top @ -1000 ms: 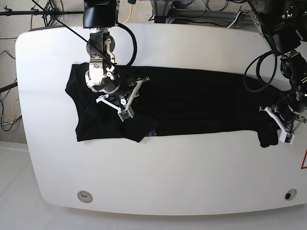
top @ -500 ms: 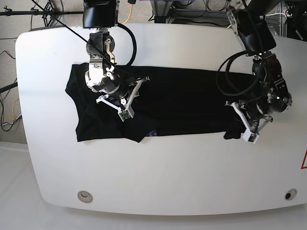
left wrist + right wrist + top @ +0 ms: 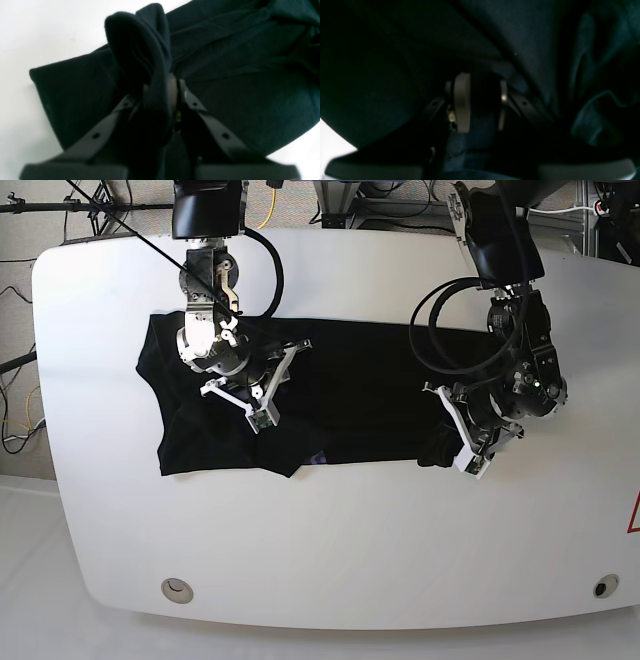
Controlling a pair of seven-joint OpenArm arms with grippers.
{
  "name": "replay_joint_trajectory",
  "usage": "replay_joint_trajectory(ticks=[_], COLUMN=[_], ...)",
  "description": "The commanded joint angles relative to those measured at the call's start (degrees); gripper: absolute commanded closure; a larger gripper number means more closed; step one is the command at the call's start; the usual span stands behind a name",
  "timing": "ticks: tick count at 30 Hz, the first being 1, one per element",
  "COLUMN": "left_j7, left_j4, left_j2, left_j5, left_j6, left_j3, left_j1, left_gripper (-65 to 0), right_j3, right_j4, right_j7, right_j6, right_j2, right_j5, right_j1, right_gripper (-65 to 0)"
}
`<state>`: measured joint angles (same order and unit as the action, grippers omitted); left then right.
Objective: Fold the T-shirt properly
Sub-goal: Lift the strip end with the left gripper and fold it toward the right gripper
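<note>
Left tool (image 3: 452, 452), on the base view's right: jaws pinched nearly together on a bunched end of the T-shirt (image 3: 350, 395), which we take to be the hem end, lifted well above the desk (image 3: 330, 550) so it can be carried over the rest of the cloth. We judge this a fold along the shirt's length, hem toward neck. Right tool (image 3: 268, 395), on the base view's left: held still above the chest part of the shirt, jaws partly apart; we read it as an anchor that keeps the cloth from sliding while the other end travels. Shirt lies across the middle of the desk, long axis side to side, collar end under the right tool, a small purple mark at its lower edge. Left wrist view adds what the base view cannot: a thick roll of cloth (image 3: 150, 65) rises between the pads (image 3: 172, 87), with flat shirt and bare desk below. Right wrist view is very dark; pads (image 3: 462, 102) stand apart with dim cloth between and around them, but we cannot tell whether they grip it or merely hover over it.
</note>
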<state>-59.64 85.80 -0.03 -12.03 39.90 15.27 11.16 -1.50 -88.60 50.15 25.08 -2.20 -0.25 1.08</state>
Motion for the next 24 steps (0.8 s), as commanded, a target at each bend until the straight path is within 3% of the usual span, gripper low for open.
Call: replay_joint_trajectory(ticks=[1, 24], left_j7=[0.58, 0.88], left_j4=[2.2, 7.73], left_j2=[0.74, 5.17], left_j5=[-1.14, 0.25], left_j6=[0.1, 0.1], left_j3=[-0.64, -3.2], left_j1=[0.96, -1.99], left_gripper=[-1.3, -0.3], right_j3=[0.07, 0.37], right_j4=[-0.2, -0.3], right_j7=[1.06, 0.84], right_j6=[0.11, -0.33], right_j2=[0.16, -0.06], right_j5=[-0.77, -0.55], right_j1=[0.45, 0.18], right_gripper=[-15.2, -15.4])
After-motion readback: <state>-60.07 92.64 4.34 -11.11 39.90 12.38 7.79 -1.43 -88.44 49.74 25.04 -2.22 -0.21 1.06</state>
